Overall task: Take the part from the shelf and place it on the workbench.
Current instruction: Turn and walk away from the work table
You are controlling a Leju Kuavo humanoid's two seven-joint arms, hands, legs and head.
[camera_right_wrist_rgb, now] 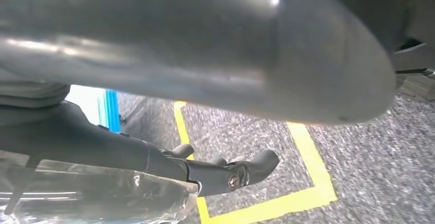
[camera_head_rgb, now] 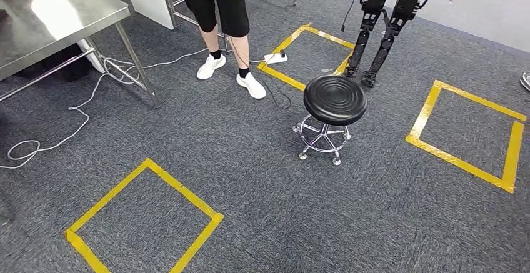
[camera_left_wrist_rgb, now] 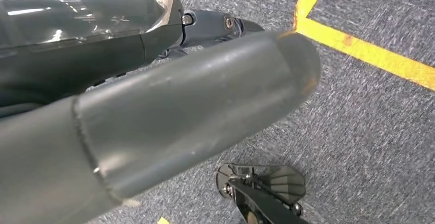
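Part not located; steel workbench (camera_head_rgb: 56,17) at ten o'clock on grey carpet (camera_head_rgb: 262,192), black stool (camera_head_rgb: 335,100) at one o'clock, yellow tape squares (camera_head_rgb: 144,220) around; left hand (camera_left_wrist_rgb: 169,116) and right hand (camera_right_wrist_rgb: 205,44) blurred, grip can't tell

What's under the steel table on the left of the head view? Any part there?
Under the steel table I see a white cable trailing across the carpet and something dark and indistinct in shadow. No part is recognisable; the tabletop hides the rest.
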